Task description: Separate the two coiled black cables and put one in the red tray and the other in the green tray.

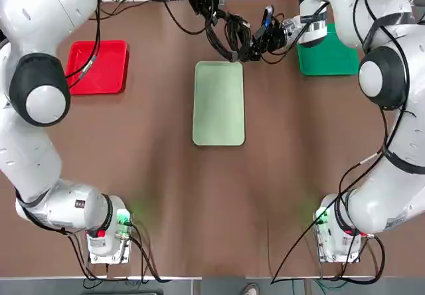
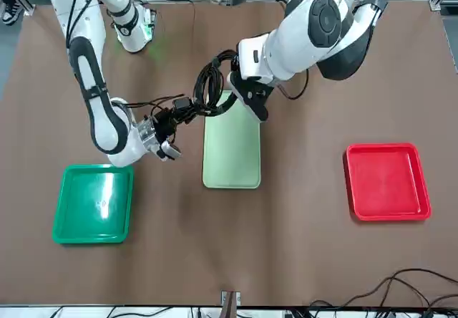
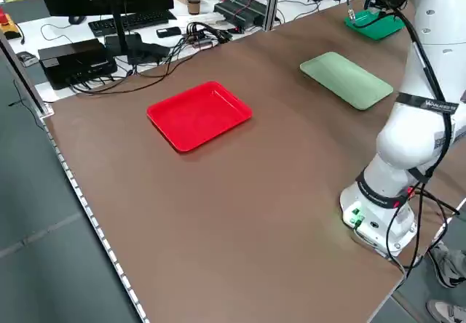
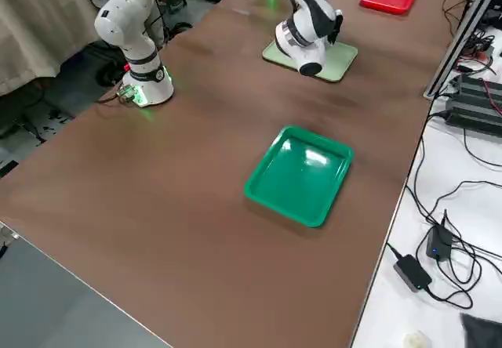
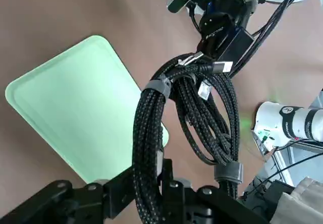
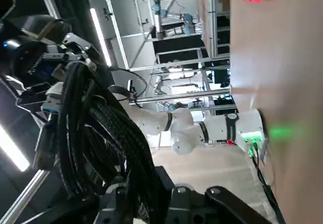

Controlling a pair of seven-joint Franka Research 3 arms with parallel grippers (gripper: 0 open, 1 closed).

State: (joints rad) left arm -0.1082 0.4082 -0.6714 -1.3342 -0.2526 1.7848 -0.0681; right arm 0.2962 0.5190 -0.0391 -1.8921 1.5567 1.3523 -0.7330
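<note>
Both cables [image 5: 186, 118] hang bundled above the mint tray's [image 1: 219, 102] far end, off the bench. Left gripper [image 5: 161, 183] and right gripper [image 2: 168, 128] each clamp one coil. Red tray [image 1: 98, 67] and green tray [image 2: 94, 203] sit near opposite far corners.

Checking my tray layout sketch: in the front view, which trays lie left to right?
green tray → pale mint tray → red tray
</note>
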